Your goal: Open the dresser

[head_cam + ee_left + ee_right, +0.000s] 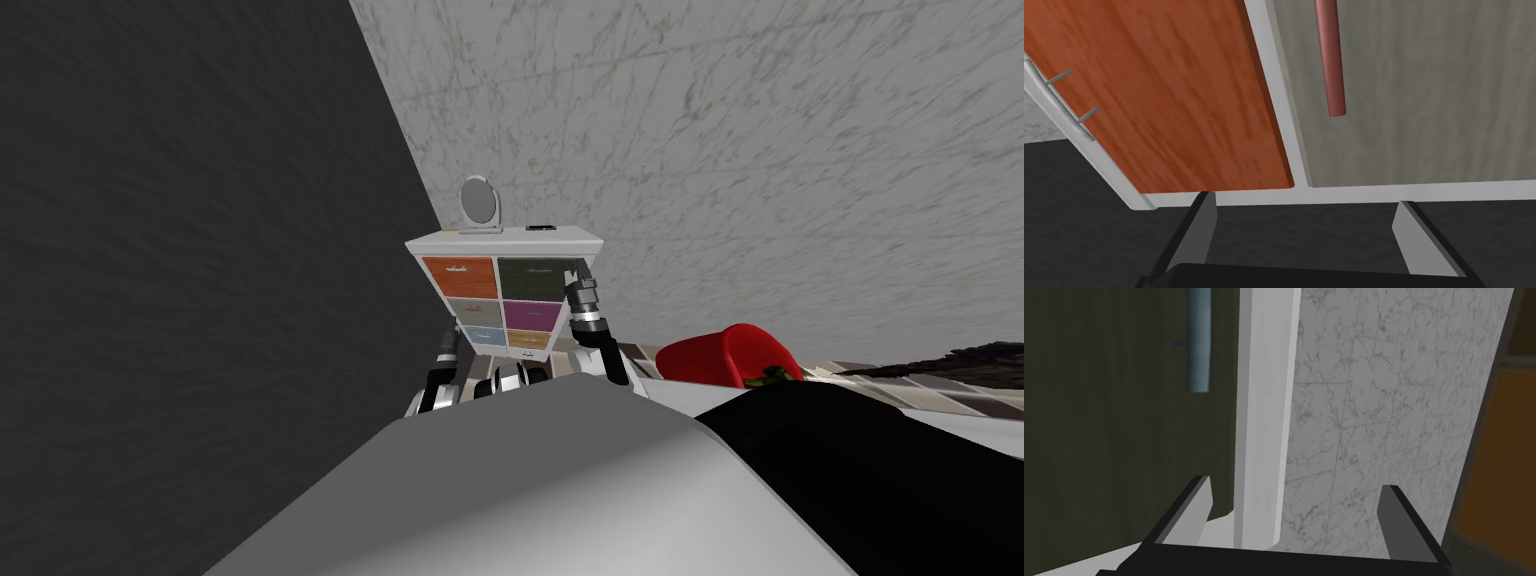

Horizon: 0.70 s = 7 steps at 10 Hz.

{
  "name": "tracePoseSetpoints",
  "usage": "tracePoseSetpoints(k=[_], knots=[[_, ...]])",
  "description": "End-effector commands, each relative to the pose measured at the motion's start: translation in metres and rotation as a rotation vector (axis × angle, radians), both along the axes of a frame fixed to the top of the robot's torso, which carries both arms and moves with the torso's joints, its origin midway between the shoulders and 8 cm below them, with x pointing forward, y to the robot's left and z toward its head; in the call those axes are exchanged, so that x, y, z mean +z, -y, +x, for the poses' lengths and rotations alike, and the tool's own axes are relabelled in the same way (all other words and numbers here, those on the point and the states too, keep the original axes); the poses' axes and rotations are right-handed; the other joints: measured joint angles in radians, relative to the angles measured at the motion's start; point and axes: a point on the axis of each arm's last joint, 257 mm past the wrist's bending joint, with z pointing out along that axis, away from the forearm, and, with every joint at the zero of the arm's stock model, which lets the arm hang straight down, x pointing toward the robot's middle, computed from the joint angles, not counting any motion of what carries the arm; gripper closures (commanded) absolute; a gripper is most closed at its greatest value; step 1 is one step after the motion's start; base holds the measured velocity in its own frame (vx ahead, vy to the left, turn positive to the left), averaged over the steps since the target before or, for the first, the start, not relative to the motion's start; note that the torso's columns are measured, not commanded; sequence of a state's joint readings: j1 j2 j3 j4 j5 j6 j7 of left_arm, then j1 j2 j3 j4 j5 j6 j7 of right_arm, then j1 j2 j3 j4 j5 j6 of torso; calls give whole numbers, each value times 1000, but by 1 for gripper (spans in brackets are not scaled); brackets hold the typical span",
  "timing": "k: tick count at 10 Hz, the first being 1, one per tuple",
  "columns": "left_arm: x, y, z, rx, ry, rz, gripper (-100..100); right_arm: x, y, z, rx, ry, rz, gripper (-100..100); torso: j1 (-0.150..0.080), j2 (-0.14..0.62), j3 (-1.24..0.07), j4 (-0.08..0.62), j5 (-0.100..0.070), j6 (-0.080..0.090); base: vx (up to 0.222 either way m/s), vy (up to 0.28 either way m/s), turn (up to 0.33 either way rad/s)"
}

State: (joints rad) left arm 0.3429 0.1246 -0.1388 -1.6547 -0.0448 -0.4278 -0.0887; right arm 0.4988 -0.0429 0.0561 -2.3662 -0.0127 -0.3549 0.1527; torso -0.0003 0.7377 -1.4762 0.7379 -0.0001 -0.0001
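White dresser (pixel 570 238), coloured drawer fronts, stands far against marble wall; drawers appear shut. Right gripper (pixel 1296 485): fingers spread, empty, beside dark olive top-right drawer (pixel 535 278). Left gripper (pixel 1305 200): spread, empty, lower left. Handle grasp and pull remain.

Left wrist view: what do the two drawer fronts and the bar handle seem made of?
Orange drawer front: wood, matt, streaky grain. Grey drawer front: likely stained wood, fainter grain. Bar handle: smooth, reddish, uniform; metal or plastic, cannot tell.

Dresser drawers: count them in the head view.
6, two columns. Left: orange drawer, grey drawer, blue drawer. Right: dark green drawer, purple drawer, yellow drawer. Lower ones may be hidden.
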Motion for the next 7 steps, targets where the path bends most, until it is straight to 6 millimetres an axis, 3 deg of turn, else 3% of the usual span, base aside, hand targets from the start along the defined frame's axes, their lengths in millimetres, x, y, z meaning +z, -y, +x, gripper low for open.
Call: tracePoseSetpoints(k=[1, 7], knots=[[-13, 5, 4, -10, -19, 19, -100, 0, 0, 0, 0, 0, 0, 0, 0, 0, 0, 0, 0, 0, 44, -50, -58], [-34, 23, 16, -23, -44, 23, -100, -5, -3, 2, 8, -14, 4, 0, -9, -3, -3, 2, -1, 3, 39, -42, -56]])
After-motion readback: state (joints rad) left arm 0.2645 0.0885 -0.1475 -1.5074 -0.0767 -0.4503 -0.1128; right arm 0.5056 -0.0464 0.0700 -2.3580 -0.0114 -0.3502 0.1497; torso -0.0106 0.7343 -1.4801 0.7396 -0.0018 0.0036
